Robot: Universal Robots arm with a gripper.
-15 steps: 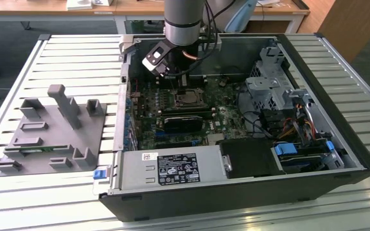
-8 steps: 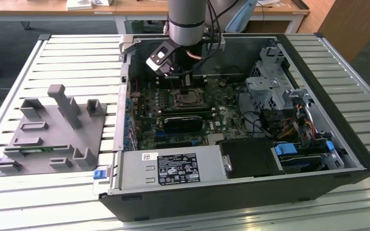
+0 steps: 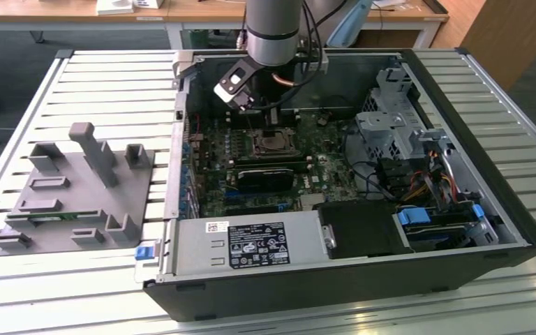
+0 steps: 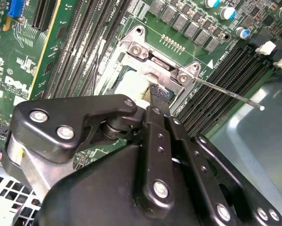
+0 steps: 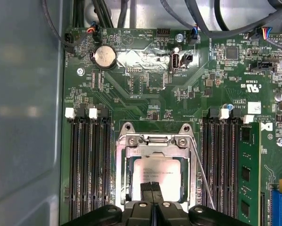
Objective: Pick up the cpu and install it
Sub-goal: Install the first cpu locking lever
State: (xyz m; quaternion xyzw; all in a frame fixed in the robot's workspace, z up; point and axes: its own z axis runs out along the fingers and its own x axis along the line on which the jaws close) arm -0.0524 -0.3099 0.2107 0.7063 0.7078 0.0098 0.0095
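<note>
The socket frame (image 5: 155,141) rings the cpu (image 5: 157,172); memory slots (image 5: 86,160) flank it, and a thin lever (image 5: 202,174) crosses one side.

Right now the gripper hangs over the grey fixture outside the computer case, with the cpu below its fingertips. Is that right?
Not quite. In the exterior view the gripper hangs inside the computer case, over the motherboard socket, not the grey fixture. The cpu does lie below its fingertips.

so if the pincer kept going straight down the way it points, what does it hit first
Most likely the cpu, lying in the socket directly under the pincer; whether they already touch is unclear.
</note>
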